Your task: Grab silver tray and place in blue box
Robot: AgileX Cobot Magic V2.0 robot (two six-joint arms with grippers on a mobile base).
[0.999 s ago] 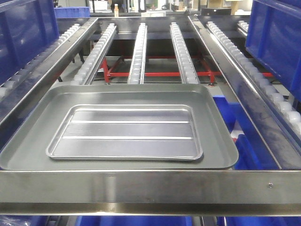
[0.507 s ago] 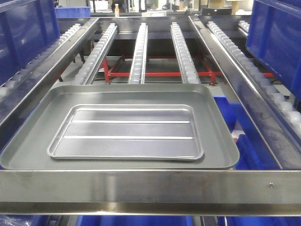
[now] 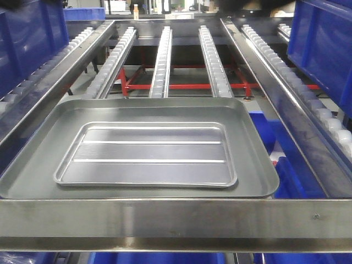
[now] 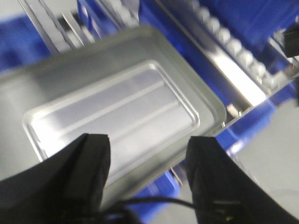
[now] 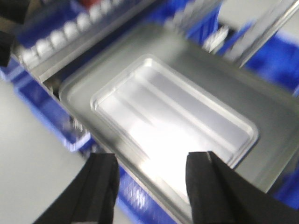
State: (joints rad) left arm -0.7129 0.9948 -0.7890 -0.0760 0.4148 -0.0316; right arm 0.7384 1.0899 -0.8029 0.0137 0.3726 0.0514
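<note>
Shows the silver tray (image 3: pixel 146 155) lying flat, centred on the floor of the larger grey tray (image 3: pixel 137 113), with the left gripper (image 4: pixel 148 144) and right gripper (image 5: pixel 152 161) poised over it, both sets of jaws spread wide and holding nothing. Looks thin, stiff, light and slippery, so probably best pinched at the raised rim of a short end rather than on the slick ridged floor. Leaves little elbow room: steel roller rails (image 3: pixel 163 60) beyond the grey tray, a steel crossbar (image 3: pixel 176 217) before it, blue crates (image 3: pixel 322 49) on either side.
</note>
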